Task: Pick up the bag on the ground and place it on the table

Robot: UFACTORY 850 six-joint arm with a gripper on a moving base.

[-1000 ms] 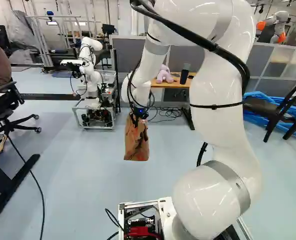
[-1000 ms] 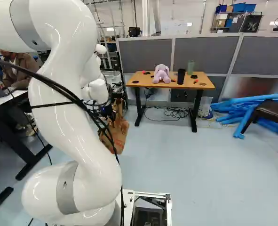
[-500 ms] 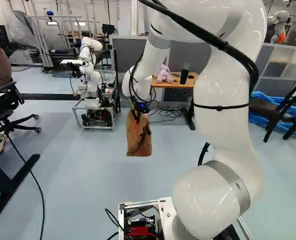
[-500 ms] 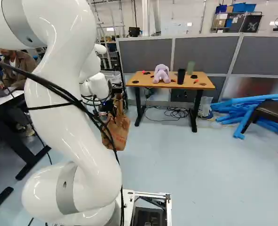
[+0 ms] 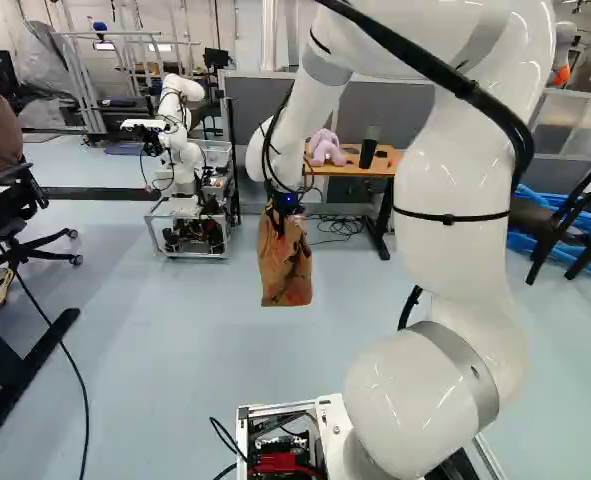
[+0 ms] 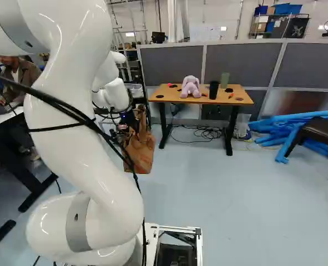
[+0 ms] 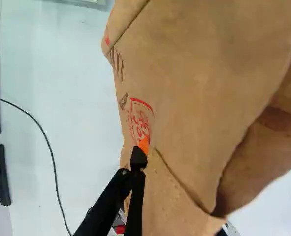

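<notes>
The brown bag (image 5: 284, 268) hangs in the air above the floor (image 6: 236, 188), nearer the base than the wooden bench (image 6: 219, 100) and to the left of it. The jaws are clenched on the bag near its upper part and carry its weight. In the wrist view one orange pad (image 7: 144, 143) lies against the bag's side, next to a red printed mark (image 7: 141, 119); the other side of the grip is hidden behind the brown material. The bag is upright in the left base view; in the right base view the white arm (image 6: 77, 127) hides part of it.

On the bench sits a lilac stuffed toy (image 6: 190, 87). A black tumbler (image 6: 213, 90) and a green cup (image 6: 225, 80) stand on the bench too, to the right of the toy, with several small dark discs lying about on its top. Looped black cables (image 6: 207, 133) lie on the floor under the bench. A grey partition (image 6: 172, 64) stands behind the bench. Blue tubes (image 6: 297, 128) are heaped on the floor to the right of the bench, and a dark-seated chair (image 6: 322, 132) is further right of it. Another robot (image 5: 178, 145) stands left of the bench, on a metal-framed cart (image 5: 188, 252).
</notes>
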